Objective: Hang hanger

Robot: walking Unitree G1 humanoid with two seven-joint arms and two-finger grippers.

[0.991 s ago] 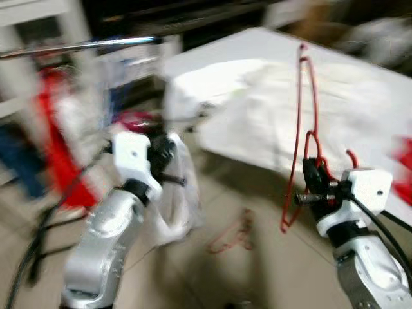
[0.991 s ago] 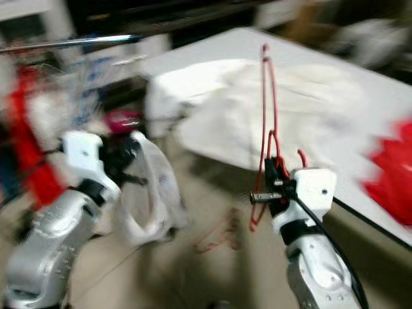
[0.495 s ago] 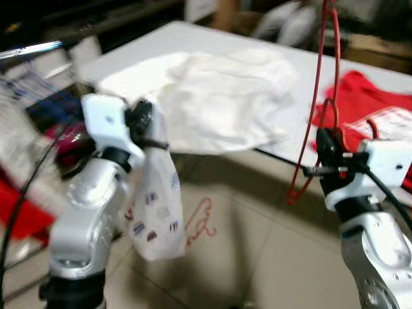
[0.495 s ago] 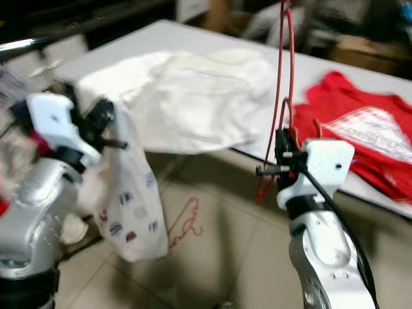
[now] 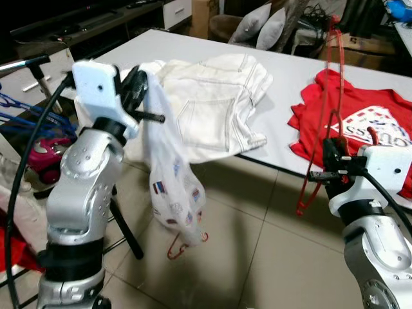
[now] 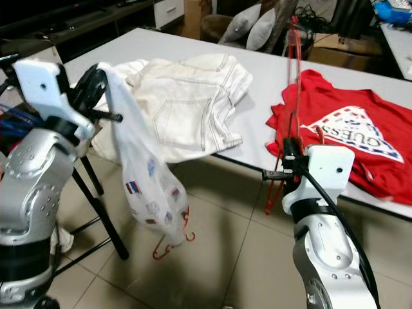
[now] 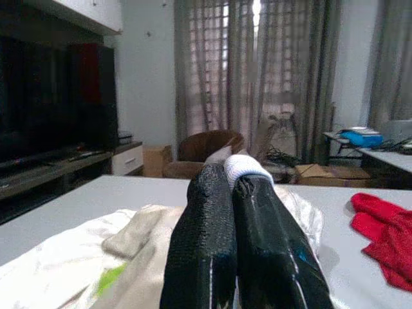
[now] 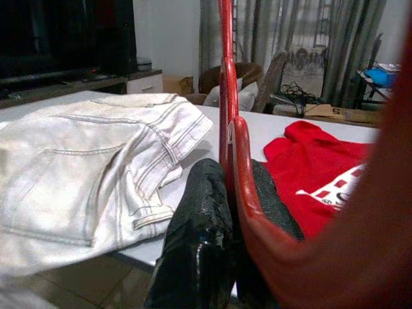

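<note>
Grey floor tiles (image 5: 270, 251) spread below a white table (image 5: 129, 48) that runs from 10 o'clock to 3 o'clock across the head views.

At 4 o'clock the right gripper (image 6: 285, 154) is raised beside the table edge, its two black fingers (image 8: 199, 232) pressed tight on the wire of a red hanger (image 5: 325, 116). That hanger stands nearly upright from the grip, its top reaching toward 1 o'clock and its lower corner hanging just below the fingers, over the floor. Behind it, at 2 o'clock, a red T-shirt (image 6: 347, 129) with a white printed triangle lies flat on the table.

At 10 o'clock the left gripper (image 5: 138, 87) is lifted high, fingers (image 7: 212, 238) closed together on the top of a thin white cloth garment (image 5: 170, 187) with small coloured prints. This garment droops from the grip toward 7 o'clock, and the hooks of more red hangers (image 6: 170, 241) poke out near its bottom. Just past the left gripper, toward 12 o'clock, white jeans (image 5: 212, 96) lie crumpled on the table, one edge spilling over the rim.

Behind the left arm, at 9 o'clock, a black stand (image 5: 125, 225) with slanted legs rests on the floor, with blue hangers (image 5: 19, 106) beyond it. Cushions (image 5: 261, 26) sit on a chair past the table at 12 o'clock.
</note>
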